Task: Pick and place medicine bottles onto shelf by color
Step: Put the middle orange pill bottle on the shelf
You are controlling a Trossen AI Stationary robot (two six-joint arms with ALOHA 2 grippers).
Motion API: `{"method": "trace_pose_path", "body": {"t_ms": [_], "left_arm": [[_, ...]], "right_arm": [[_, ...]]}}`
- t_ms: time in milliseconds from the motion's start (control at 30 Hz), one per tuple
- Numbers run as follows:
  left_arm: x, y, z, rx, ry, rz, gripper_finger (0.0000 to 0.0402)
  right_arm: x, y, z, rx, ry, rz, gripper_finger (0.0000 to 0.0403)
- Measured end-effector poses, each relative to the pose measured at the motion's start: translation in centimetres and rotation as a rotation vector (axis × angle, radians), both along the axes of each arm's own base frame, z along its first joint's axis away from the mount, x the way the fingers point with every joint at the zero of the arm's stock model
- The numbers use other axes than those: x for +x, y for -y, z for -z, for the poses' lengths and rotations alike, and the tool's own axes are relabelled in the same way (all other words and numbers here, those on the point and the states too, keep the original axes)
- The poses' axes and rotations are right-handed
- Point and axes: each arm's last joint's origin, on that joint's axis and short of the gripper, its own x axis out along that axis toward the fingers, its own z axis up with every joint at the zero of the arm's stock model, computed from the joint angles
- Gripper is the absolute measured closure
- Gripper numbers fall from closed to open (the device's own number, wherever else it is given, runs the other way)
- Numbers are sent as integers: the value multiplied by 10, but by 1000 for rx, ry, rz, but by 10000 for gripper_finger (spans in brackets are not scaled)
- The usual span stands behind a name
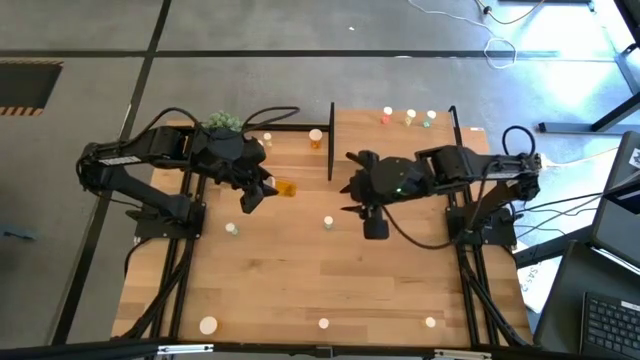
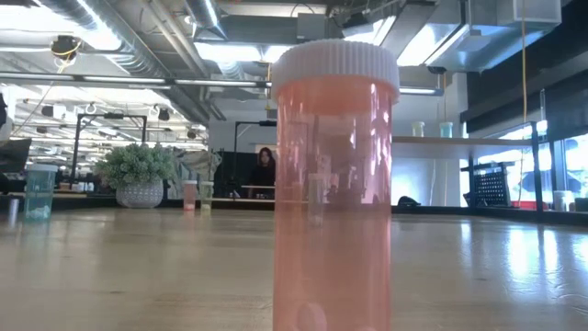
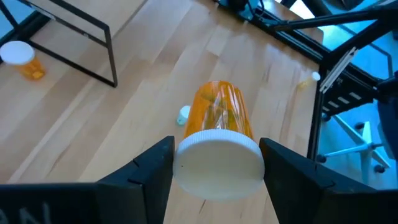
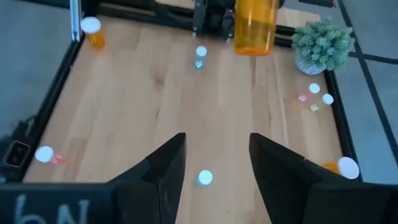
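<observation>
1. Pale wooden tabletop (image 1: 300, 280), smooth planks, small bottles scattered out to the edges and corners.
2. Left gripper (image 1: 256, 192) raised over the table, clamped on a large orange bottle (image 3: 219, 118): clear ribbed plastic, white cap toward the wrist.
3. Right gripper (image 1: 375, 226) mid-table, fingers parted, holding nothing.
4. Shelf (image 1: 395, 140) at the far edge; pale-capped bottles (image 1: 409, 118) already along its back.
5. Best carried level, lowered upright beside the matching colour, released gently.
</observation>
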Motion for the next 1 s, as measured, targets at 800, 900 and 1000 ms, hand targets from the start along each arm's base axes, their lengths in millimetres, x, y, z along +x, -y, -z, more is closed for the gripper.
{"method": "trace_pose_path", "body": {"t_ms": [800,900,1000], "left_arm": [[0,0,0,7,0,6,193],[0,0,0,7,0,6,193],[0,0,0,7,0,6,193]], "right_arm": [[28,3,11,-73,46,2,252],[31,4,14,-74,39,7,236],[38,3,17,-87,50,12,218]]}}
